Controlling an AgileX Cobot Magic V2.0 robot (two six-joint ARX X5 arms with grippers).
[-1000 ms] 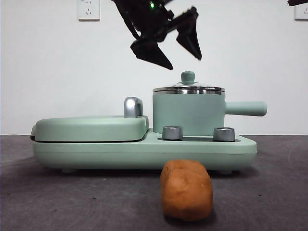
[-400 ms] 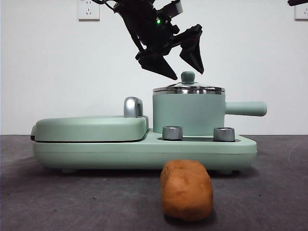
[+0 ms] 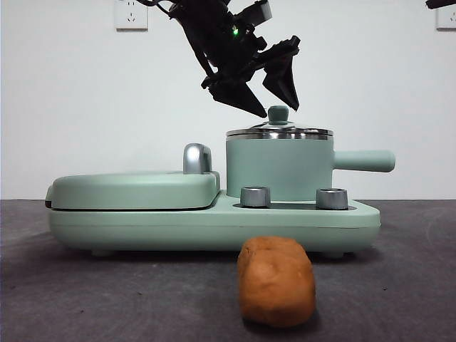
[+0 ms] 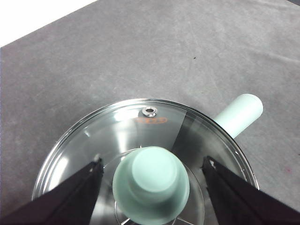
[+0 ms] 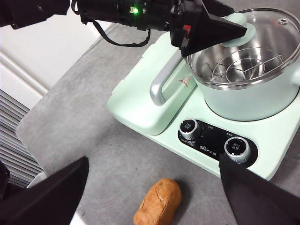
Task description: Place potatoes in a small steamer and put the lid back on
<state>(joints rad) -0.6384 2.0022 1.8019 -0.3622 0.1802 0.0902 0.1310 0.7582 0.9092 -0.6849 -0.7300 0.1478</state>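
Front view: the left gripper (image 3: pixel 273 105) hangs right over the small steamer (image 3: pixel 279 167), its fingers (image 3: pixel 239 97) spread wide either side of the mint knob of the lid (image 3: pixel 278 131), not pinching it yet. The lid sits on the pot, and the potato (image 3: pixel 276 281) lies alone on the bench (image 3: pixel 107 299), near side, in front of the base unit (image 3: pixel 214 224). A griddle cover (image 3: pixel 133 189) sits to the left of the pot.

Left wrist view: the knob sits between the two dark fingers (image 4: pixel 70 197) with clear gaps on both sides, so open, nothing gripped. The pot's handle pokes out beyond the glass.

Right wrist view: the right gripper (image 5: pixel 154 197) waits above the bench with fingers apart and empty, potato below it; an empty steel rack (image 5: pixel 241 65) shows through the glass.

So, basically nothing's done yet, I'd say. Lid has to come off, potato goes in, lid goes back.
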